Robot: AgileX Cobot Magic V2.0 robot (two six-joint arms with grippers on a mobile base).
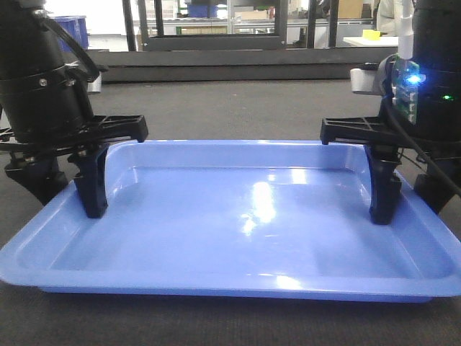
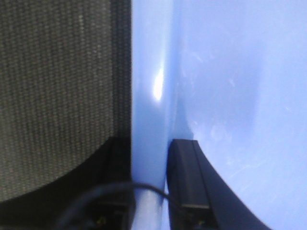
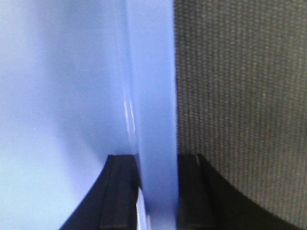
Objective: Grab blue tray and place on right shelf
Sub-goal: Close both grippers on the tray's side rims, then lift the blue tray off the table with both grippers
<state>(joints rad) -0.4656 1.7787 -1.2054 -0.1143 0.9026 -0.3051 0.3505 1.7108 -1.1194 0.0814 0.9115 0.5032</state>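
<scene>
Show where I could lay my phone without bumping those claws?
Free: the floor of the blue tray between the left claw and right claw, and the dark mat behind it. Crowded: both side rims, each pinched by a claw.

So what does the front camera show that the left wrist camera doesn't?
Only the front view shows the whole blue tray, the right hand gripping it, and racks far behind. Only the left wrist view shows, up close, the tray pinched between two black fingers, with a cable crossing it. Both show the tray, the left hand and the dark woven surface.
</scene>
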